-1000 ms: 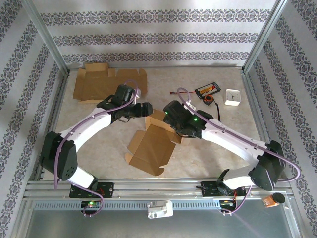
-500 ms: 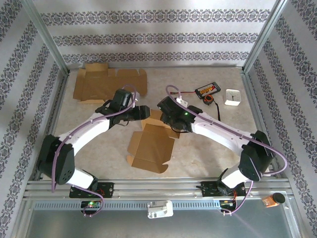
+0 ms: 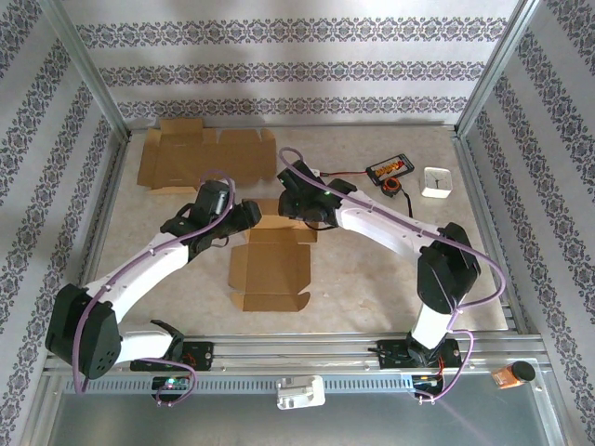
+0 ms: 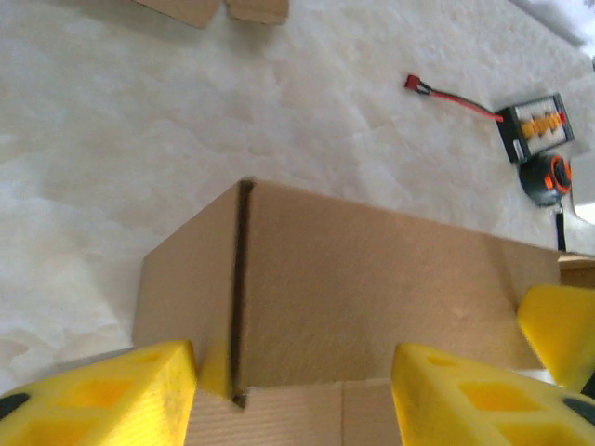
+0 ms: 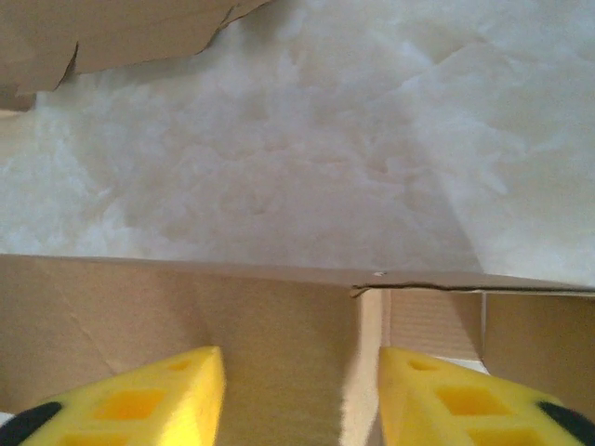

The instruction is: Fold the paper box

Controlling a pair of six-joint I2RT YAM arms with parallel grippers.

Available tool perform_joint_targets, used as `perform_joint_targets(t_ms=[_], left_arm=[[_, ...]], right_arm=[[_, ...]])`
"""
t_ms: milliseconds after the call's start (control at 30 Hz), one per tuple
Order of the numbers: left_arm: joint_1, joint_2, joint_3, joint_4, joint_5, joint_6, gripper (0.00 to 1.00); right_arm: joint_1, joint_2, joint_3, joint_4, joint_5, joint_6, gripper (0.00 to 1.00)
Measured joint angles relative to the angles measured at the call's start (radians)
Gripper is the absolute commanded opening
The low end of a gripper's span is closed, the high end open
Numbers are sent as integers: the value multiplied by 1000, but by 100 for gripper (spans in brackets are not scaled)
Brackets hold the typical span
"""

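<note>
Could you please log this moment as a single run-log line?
step: far flap fold | paper box: mid-table | left jaws: open, astride flap | right jaws: open, at flap | spare cardboard: flat, far left

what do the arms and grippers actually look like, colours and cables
Both arms match: the left arm and right arm have smooth white link shells between bulky black joint housings, each with a loose purple cable looping along it. The left gripper and right gripper carry blocky yellow fingers with recessed pockets and black bases.
</note>
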Motion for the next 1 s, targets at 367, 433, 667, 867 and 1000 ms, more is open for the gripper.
perform_joint_targets(t_ms=[367, 433, 667, 867, 1000], left_arm=[[48, -2, -14, 31, 1, -45, 63], [52, 0, -19, 42, 21, -56, 63], [58, 3, -21, 58, 66, -77, 63], [58, 3, -22, 57, 60, -79, 63], [58, 3, -21, 49, 31, -67, 64]], right_arm=[[-18, 4, -1, 41, -74, -38, 38], [-24, 4, -6, 60, -89, -34, 35], [-42, 4, -13, 85, -121, -11, 35], [-50, -7, -20, 101, -156, -24, 52], [-50, -90, -71, 114, -172, -47, 57]])
